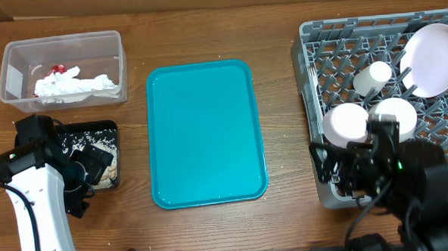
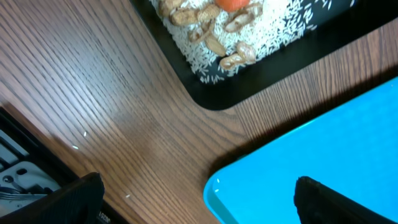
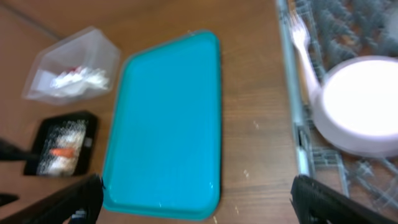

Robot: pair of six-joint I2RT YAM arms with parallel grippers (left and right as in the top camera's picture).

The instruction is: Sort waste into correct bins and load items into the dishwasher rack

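Note:
The clear tub [image 1: 61, 68] at the back left holds crumpled white napkins [image 1: 78, 86] and a red wrapper [image 1: 56, 70]. In front of it the black tray [image 2: 205, 99] holds rice scraps [image 2: 249, 31] and an orange carrot [image 2: 231, 4]. My left gripper [image 2: 199, 202] is open and empty, over the black tray. The grey dishwasher rack [image 1: 320, 68] on the right holds a plate [image 1: 433, 59], a cup [image 1: 373, 77] and two bowls [image 1: 347, 124] [image 1: 396, 114]. My right gripper [image 3: 196, 199] is open and empty at the rack's front left corner.
A large teal tray [image 1: 205, 134] lies bare in the middle of the table. A white fork [image 3: 301, 43] lies in the rack beside a bowl [image 3: 360, 102]. A few rice grains [image 2: 84, 134] dot the wood. My left arm [image 1: 38, 209] covers part of the black tray.

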